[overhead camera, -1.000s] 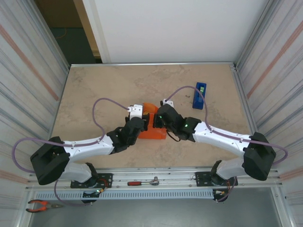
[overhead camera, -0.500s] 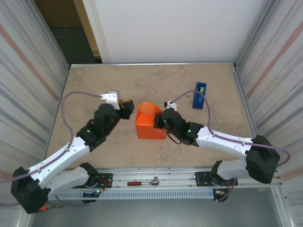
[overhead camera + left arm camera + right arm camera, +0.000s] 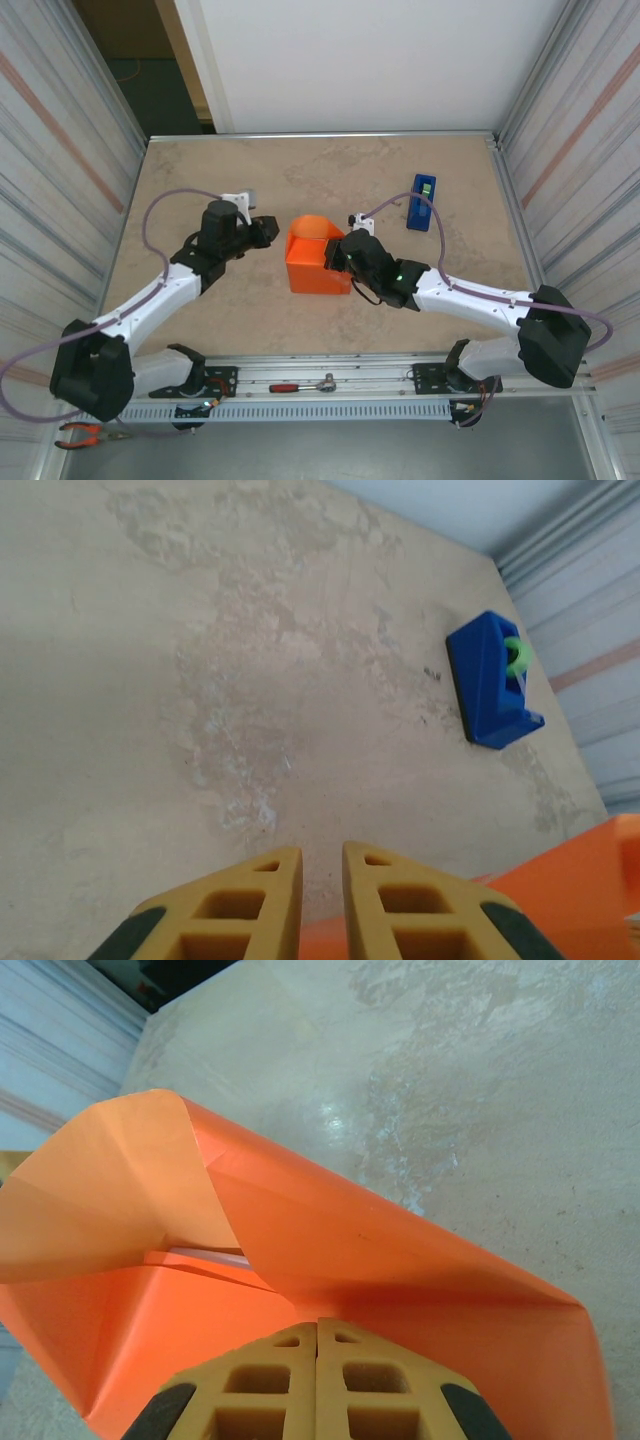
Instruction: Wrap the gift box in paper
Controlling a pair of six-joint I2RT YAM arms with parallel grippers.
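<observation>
Fingers of the right arm (image 3: 355,1375): closed flat together with no gap, tips set against the right side of the paper (image 3: 315,265); whether a fold was pinched between them could not be told.
Fingers of the left arm (image 3: 250,900): nearly closed, with a narrow slit between them and nothing held; they hovered at the bundle's left edge, contact not discernible.
Paper: orange sheet folded into a bundle at mid-desk, between the two arms; its far flap stood up, curled, and was not yet laid flat.
Gift box (image 3: 205,1255): inside the folded paper, almost wholly covered; a pale edge under the raised flap was probably it.
Bearing: the bundle lay just to the right of the left fingers and to the left of the right fingers.
Long axis: roughly near to far, judging from the top view.
Nearer arm: both were close; the left was the free one, while the right appeared to pin the wrap.
Tape dispenser (image 3: 421,203): blue, well apart at far right, on the right arm's side.
Desk (image 3: 250,180): mottled beige surface.
</observation>
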